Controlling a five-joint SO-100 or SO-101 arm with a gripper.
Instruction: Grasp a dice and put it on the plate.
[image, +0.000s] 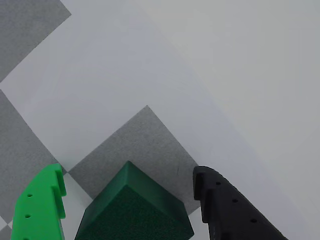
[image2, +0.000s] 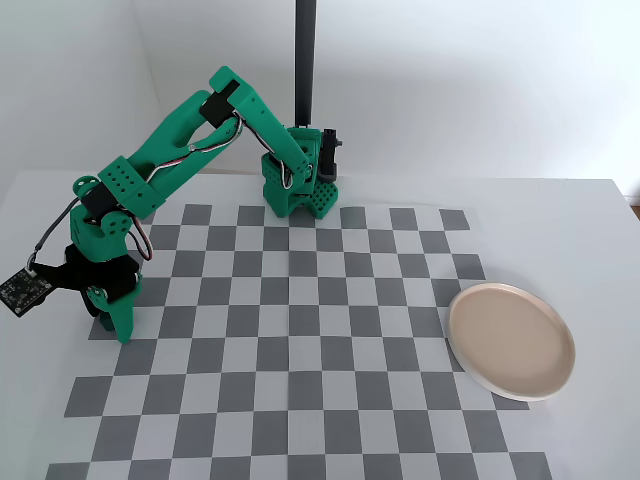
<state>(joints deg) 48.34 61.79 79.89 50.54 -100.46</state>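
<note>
In the wrist view the dark green dice (image: 132, 210) lies on the checkered mat between my fingers, one corner pointing away from the camera. My gripper (image: 130, 172) is open around it, with the bright green finger (image: 42, 205) on the left and the black finger (image: 225, 205) on the right. A gap shows on each side of the dice. In the fixed view my gripper (image2: 108, 320) is lowered to the mat at the board's left edge and hides the dice. The pinkish-beige plate (image2: 511, 340) lies far to the right, empty.
The grey-and-white checkered mat (image2: 300, 330) covers the white table. The arm's green base (image2: 298, 190) and a black pole (image2: 305, 60) stand at the back centre. A small camera board (image2: 22, 288) sticks out left of the wrist.
</note>
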